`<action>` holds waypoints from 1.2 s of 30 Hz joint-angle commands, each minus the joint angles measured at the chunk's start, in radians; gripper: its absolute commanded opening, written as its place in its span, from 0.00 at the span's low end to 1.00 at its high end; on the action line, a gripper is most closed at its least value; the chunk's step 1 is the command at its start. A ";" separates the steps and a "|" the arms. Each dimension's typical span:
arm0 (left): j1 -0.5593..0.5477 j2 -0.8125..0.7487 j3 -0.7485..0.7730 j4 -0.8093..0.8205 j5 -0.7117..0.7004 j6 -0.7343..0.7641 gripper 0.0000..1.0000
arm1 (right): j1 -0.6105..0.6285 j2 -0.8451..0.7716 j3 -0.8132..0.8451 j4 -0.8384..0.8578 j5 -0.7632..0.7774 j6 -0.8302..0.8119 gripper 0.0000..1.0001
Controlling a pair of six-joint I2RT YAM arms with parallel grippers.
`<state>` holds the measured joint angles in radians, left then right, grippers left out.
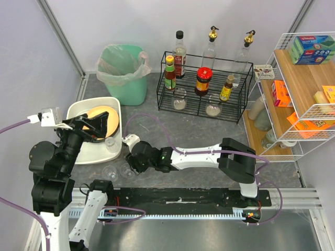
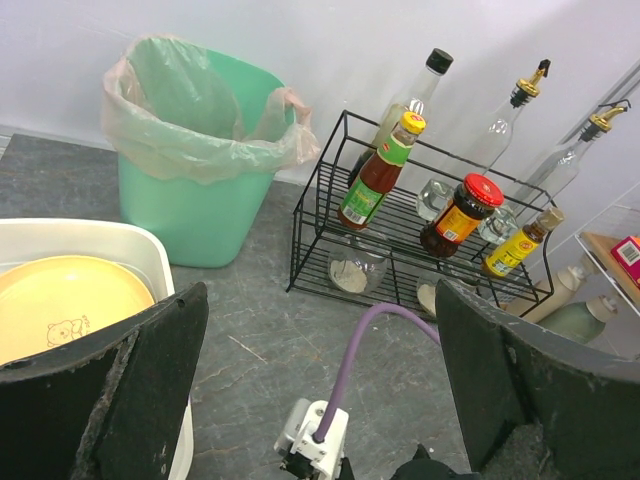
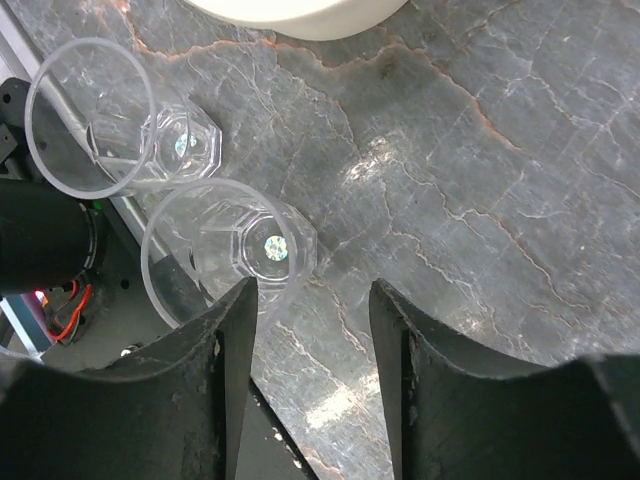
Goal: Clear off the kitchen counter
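The dark grey stone kitchen counter (image 1: 199, 130) bears two clear glasses (image 1: 110, 171) (image 1: 127, 170) near its front edge, left of centre. In the right wrist view they stand side by side, the farther glass (image 3: 95, 120) and the nearer glass (image 3: 215, 255). My right gripper (image 3: 310, 330) is open just above the counter, its left finger (image 3: 215, 380) against the nearer glass's rim and the glass's wall between the jaws. My left gripper (image 1: 97, 125) is open and empty, raised over the white tub (image 1: 116, 104), which holds a yellow plate (image 2: 60, 300) and a small glass (image 1: 111, 144).
A green lined bin (image 1: 124, 70) stands at the back left. A black wire rack (image 1: 207, 89) with sauce bottles and jars stands at the back. A wooden shelf with white wire frame (image 1: 298, 99) is on the right. The right arm's purple cable (image 2: 375, 330) crosses the counter.
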<state>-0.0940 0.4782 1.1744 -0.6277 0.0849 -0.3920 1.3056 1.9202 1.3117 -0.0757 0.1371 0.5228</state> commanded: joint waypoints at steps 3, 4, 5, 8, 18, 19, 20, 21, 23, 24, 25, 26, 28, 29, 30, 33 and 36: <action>-0.001 0.014 0.021 0.025 0.016 -0.016 0.99 | 0.001 0.031 0.064 0.030 -0.027 0.025 0.46; -0.001 0.014 0.019 0.025 0.018 -0.016 0.99 | -0.002 0.033 0.064 0.030 -0.030 0.034 0.42; -0.001 0.016 0.019 0.025 0.018 -0.016 0.99 | -0.006 0.031 0.064 0.031 -0.031 0.048 0.36; -0.001 0.025 0.021 0.020 0.026 -0.016 0.99 | -0.028 0.028 0.060 0.034 -0.060 0.081 0.19; -0.001 0.076 0.013 0.013 0.119 -0.034 0.99 | -0.143 -0.143 -0.153 0.186 -0.215 0.195 0.00; -0.001 0.083 0.010 0.014 0.142 -0.038 0.99 | -0.158 -0.177 -0.184 0.206 -0.231 0.207 0.00; -0.001 0.092 0.007 0.019 0.176 -0.044 0.99 | -0.184 -0.208 -0.218 0.232 -0.250 0.224 0.00; -0.003 0.099 0.001 0.023 0.193 -0.051 0.99 | -0.198 -0.243 -0.247 0.258 -0.270 0.241 0.00; -0.001 0.108 -0.015 0.046 0.254 -0.070 0.99 | -0.261 -0.315 -0.307 0.310 -0.318 0.279 0.00; 0.000 0.115 -0.027 0.063 0.289 -0.085 0.99 | -0.285 -0.355 -0.334 0.344 -0.342 0.299 0.00; -0.003 0.123 -0.041 0.089 0.330 -0.097 0.99 | -0.311 -0.386 -0.359 0.373 -0.358 0.327 0.00; -0.001 0.135 -0.054 0.115 0.385 -0.108 0.99 | -0.337 -0.423 -0.377 0.416 -0.373 0.362 0.00; -0.001 0.167 -0.067 0.164 0.470 -0.145 0.99 | -0.377 -0.486 -0.414 0.532 -0.395 0.428 0.00; -0.001 0.183 -0.070 0.183 0.513 -0.165 0.99 | -0.394 -0.510 -0.416 0.578 -0.404 0.454 0.00; -0.001 0.198 -0.074 0.210 0.551 -0.180 0.99 | -0.411 -0.526 -0.410 0.612 -0.415 0.477 0.00; -0.001 0.220 -0.094 0.281 0.605 -0.247 0.99 | -0.451 -0.562 -0.381 0.695 -0.456 0.540 0.00; -0.001 0.212 -0.120 0.347 0.632 -0.313 0.99 | -0.483 -0.581 -0.359 0.795 -0.484 0.620 0.00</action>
<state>-0.0940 0.7010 1.0740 -0.4271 0.5964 -0.5762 0.8501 1.3766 0.9043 0.4950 -0.2691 1.0050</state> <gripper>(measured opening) 0.991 0.010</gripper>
